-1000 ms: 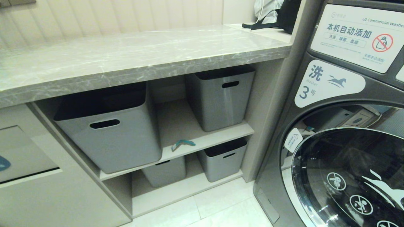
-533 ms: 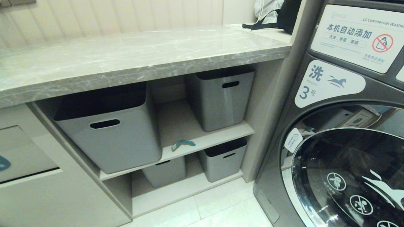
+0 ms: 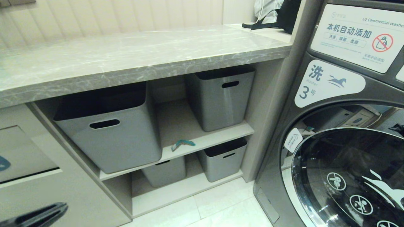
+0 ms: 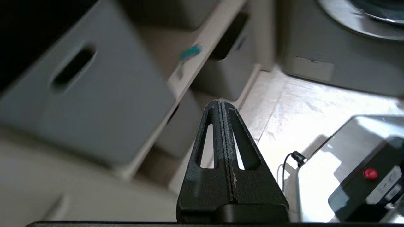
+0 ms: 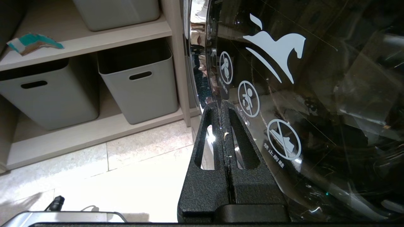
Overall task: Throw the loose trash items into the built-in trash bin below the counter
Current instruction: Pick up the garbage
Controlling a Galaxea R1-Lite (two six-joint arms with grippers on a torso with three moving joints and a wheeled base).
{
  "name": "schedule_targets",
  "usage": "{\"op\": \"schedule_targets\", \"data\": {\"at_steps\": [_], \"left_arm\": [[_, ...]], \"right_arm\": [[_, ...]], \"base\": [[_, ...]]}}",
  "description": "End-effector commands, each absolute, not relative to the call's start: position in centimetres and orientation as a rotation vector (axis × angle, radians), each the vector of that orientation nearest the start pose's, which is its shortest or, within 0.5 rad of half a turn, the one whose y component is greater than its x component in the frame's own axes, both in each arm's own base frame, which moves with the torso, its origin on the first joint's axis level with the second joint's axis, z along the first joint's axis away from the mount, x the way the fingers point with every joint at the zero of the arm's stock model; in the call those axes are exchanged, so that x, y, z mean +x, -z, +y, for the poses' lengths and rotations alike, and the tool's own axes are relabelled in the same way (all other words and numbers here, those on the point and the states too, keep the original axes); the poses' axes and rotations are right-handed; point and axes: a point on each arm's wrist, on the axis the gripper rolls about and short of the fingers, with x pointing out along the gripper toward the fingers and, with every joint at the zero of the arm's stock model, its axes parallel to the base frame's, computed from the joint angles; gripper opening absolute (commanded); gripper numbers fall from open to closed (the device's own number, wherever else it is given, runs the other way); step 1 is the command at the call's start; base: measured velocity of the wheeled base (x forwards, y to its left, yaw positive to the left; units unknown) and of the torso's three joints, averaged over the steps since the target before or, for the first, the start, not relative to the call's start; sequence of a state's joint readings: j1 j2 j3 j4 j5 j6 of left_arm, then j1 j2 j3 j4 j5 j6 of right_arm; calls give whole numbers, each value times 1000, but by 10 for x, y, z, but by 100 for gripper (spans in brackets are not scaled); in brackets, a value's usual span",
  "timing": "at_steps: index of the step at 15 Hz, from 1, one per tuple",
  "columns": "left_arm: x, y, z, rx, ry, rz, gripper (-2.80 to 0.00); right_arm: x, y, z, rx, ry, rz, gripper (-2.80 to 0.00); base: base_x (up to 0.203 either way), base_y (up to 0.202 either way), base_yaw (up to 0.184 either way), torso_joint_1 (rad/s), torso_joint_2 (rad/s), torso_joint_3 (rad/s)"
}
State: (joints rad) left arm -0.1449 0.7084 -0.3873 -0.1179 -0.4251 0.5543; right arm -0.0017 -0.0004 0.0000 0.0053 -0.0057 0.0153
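Far left we see our left claw [image 3: 47,214] low in front of the trash bin [image 3: 22,154], fingers pressed together, empty — the teal strip [image 3: 183,144] lies on the middle shelf [image 3: 221,135] between grey tubs [image 3: 110,138] — our right claw [image 5: 223,105], also pressed together, beside the washer door [image 5: 300,94].

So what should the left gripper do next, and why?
Probably open and reach toward the wrapper strip: it lies untouched on the shelf between the tubs, while the left gripper is shut, empty and well short of it.
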Motion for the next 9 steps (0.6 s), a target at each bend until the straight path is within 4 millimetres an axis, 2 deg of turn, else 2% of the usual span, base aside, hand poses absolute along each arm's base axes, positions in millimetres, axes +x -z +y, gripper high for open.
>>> {"op": "schedule_targets", "data": {"at_steps": [1,5,9], "left_arm": [[96,-188,-31,544,724,112,-280],[147,-180,-58,703,842,36,-280],[172,-165,-73,858,922,39,-280]], "right_arm": [[-23,-75,0,15,8,6,-280],[-23,-75,0,15,8,5,-280],[-23,-75,0,15,8,5,-280]], "base": [[0,0,0,0,0,0],[0,0,0,0,0,0],[0,0,0,0,0,0]]}}
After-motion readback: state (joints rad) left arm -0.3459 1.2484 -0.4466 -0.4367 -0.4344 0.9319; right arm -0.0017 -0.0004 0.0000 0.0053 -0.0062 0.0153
